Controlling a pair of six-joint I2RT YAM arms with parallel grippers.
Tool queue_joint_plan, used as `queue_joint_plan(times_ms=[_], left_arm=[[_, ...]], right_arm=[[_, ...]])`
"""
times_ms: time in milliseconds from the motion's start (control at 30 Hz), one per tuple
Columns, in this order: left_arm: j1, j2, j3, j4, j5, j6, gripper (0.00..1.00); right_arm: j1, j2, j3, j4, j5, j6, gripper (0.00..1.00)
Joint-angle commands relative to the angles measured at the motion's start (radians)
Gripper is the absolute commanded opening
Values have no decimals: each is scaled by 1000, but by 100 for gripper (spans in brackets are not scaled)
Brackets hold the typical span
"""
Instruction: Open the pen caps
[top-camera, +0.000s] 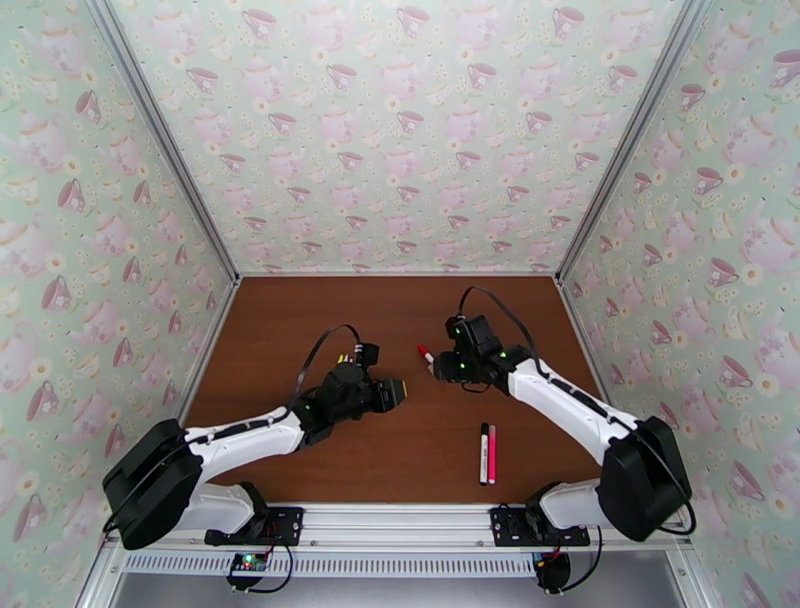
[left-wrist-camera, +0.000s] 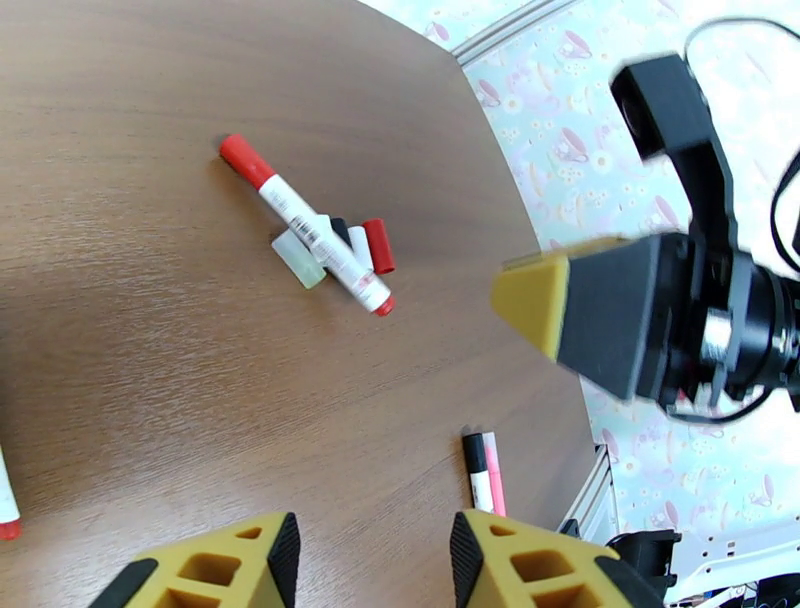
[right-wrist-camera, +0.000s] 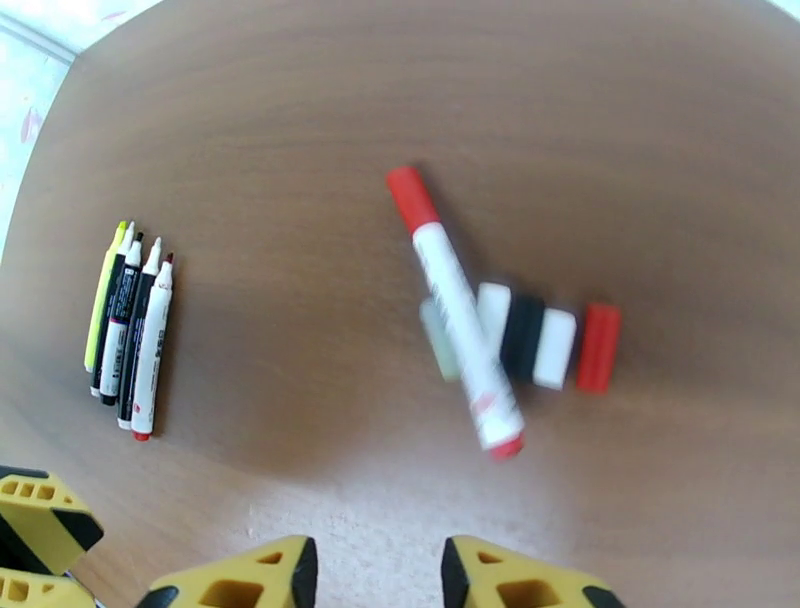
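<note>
Scanning from the left, found the left gripper (top-camera: 392, 392) over the brown tabletop (top-camera: 300, 310), jaws apart and nothing between them; confirmed the gap from the left wrist, bare wood showing between the yellow fingers (left-wrist-camera: 262, 560). Noted a row of uncapped pens (right-wrist-camera: 128, 322) lying side by side on the tabletop, well to the left of the caps in the right wrist view: one yellow, the others white or dark-barrelled, bare tips at the upper end of that view. Could not count them for certain. Spotted next, near the middle of the tabletop, a red-capped pen (left-wrist-camera: 305, 222) lying flat, white-barrelled, red at both ends. Saw the loose pen caps (right-wrist-camera: 523, 335) clustered against that pen: a yellowish cap (left-wrist-camera: 298, 258) on one side of the barrel, touching it; black, white and red ones on the other side, packed in a short line, the red cap (right-wrist-camera: 598, 347) outermost. Found the right gripper (top-camera: 437, 368) just beside this cluster, above the wood, jaws apart, holding nothing; saw bare tabletop between its fingers (right-wrist-camera: 275, 572) from the right wrist. Further right and nearer the arm bases, noted a black-capped pen (top-camera: 483, 452) and a pink pen (top-camera: 492, 454) lying parallel on the tabletop, touching along their length, well apart from the cluster.
</note>
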Motion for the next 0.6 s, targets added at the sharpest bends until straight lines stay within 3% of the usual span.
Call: queue_joint_plan(times_ms=[0,233,567], left_arm=[[10,-25,-25,-29,-16,15,47],[16,-28,-42,-27,-20,7,48],[23,16,-52,3,-6,-20,48]], right_arm=[[-21,84,93,-41,-2,-72,44],[-32,256,245,-84,-33,-88,43],[-32,419,342,-94,-63,-114,36]])
